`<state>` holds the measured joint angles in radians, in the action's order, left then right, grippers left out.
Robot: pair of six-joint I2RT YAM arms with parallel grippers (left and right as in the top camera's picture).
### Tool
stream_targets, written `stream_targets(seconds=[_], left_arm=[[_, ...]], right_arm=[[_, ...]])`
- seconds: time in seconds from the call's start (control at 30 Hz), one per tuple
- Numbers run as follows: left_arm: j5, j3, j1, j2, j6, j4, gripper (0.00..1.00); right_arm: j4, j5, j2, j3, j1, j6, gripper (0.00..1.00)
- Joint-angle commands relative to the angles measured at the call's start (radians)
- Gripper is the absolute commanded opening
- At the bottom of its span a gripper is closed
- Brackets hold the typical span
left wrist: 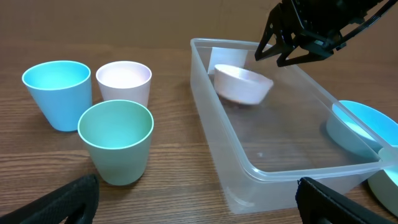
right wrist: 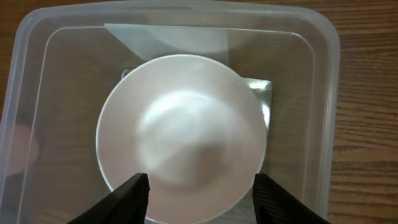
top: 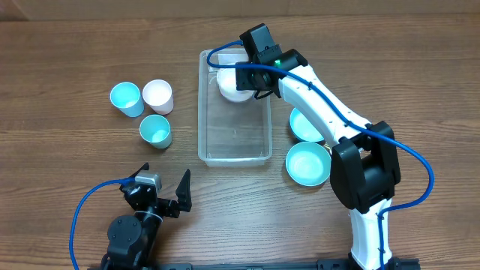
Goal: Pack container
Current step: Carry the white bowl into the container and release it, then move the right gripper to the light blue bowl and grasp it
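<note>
Right gripper (right wrist: pixel 200 182), fingers half open, above white bowl (right wrist: pixel 186 130) inside container (right wrist: pixel 324 93); two teal bowls (top: pixel 307 163), three cups (top: pixel 157 95) outside; left gripper (top: pixel 165 177) wide.

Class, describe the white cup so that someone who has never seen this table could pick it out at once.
Find the clear plastic container in the middle of the overhead view; three cups stand left of it. The white cup is the only white one: its neighbours are a light blue cup and a teal cup.
</note>
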<state>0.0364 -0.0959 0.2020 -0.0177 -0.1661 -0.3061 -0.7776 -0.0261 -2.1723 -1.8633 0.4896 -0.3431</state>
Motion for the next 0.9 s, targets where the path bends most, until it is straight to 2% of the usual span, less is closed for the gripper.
stream_targets(seconds=[0.0, 0.13, 0.27, 0.3, 0.37, 0.4, 0.5, 0.6, 0.63, 0.73, 0.77, 0.87], left_arm=[[-0.003, 0.004, -0.005, 0.005, -0.014, 0.004, 1.00], [-0.003, 0.004, -0.005, 0.005, -0.014, 0.004, 1.00], [-0.003, 0.004, -0.005, 0.005, -0.014, 0.004, 1.00], [-0.003, 0.004, -0.005, 0.005, -0.014, 0.004, 1.00], [-0.003, 0.004, -0.005, 0.005, -0.014, 0.004, 1.00], [-0.003, 0.004, -0.005, 0.005, -0.014, 0.004, 1.00], [-0.003, 0.004, -0.005, 0.005, -0.014, 0.004, 1.00], [-0.003, 0.004, -0.005, 0.005, -0.014, 0.004, 1.00], [-0.003, 0.004, -0.005, 0.005, -0.014, 0.004, 1.00], [-0.003, 0.004, -0.005, 0.005, -0.014, 0.004, 1.00], [-0.003, 0.004, -0.005, 0.005, -0.014, 0.004, 1.00], [-0.003, 0.004, -0.005, 0.005, -0.014, 0.004, 1.00]], right_arm=[[-0.004, 0.019, 0.001, -0.027, -0.001, -0.005, 0.56], [-0.123, 0.049, 0.036, -0.168, -0.003, 0.015, 0.54], [-0.299, -0.018, 0.140, -0.255, -0.086, 0.035, 0.58], [-0.338, -0.030, 0.160, -0.255, -0.122, 0.035, 0.62], [-0.408, -0.041, 0.167, -0.254, -0.202, 0.036, 0.79], [-0.436, -0.039, 0.164, -0.233, -0.261, 0.035, 1.00], [-0.428, 0.035, 0.163, -0.170, -0.391, 0.035, 1.00], [-0.427, 0.111, 0.163, -0.169, -0.451, 0.039, 1.00], [-0.445, 0.150, 0.163, -0.161, -0.468, 0.114, 1.00], [-0.464, 0.116, 0.163, -0.082, -0.472, 0.136, 1.00], [-0.457, 0.102, 0.163, -0.003, -0.471, 0.114, 1.00], [-0.395, 0.102, 0.168, 0.161, -0.461, 0.039, 0.92]])
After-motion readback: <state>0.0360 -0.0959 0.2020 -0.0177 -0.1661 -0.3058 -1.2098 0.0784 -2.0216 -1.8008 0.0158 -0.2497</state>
